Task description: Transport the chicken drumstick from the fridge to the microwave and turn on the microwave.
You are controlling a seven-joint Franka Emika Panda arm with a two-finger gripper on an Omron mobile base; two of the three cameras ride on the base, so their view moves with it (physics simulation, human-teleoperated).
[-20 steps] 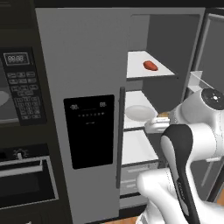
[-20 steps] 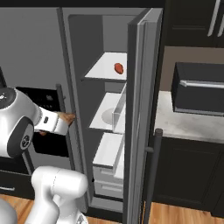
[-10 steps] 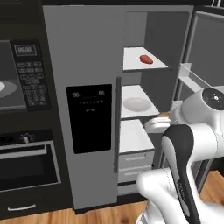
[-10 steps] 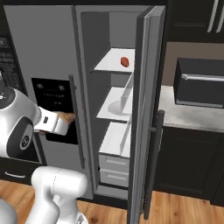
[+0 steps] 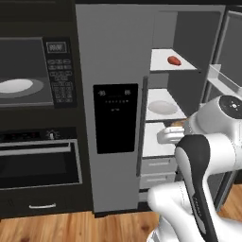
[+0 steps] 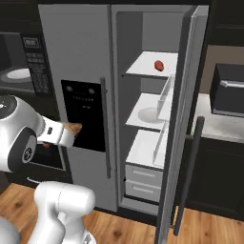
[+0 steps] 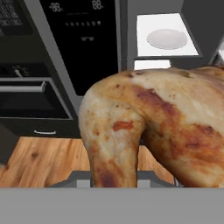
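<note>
Comparing with a second ago, we see that the whole scene has slid sideways in both base views, so our base has driven: the microwave (image 5: 28, 71) with its pale turntable now shows much more fully at the left, and the fridge (image 5: 113, 71) sits more central. Its door is open as before, and the small red-orange food (image 5: 174, 60) lies unmoved on the top shelf, well above and beyond our hand. Our gripper (image 6: 71, 129) is pinching the chicken drumstick (image 7: 157, 131), just as it was earlier. In the hand view the meat sits right at the fingertips, looming large. From the right base view its golden end pokes out just past the hand, in front of the black dispenser panel (image 6: 86, 114). The white plate (image 5: 162, 108) lies beyond the hand.
</note>
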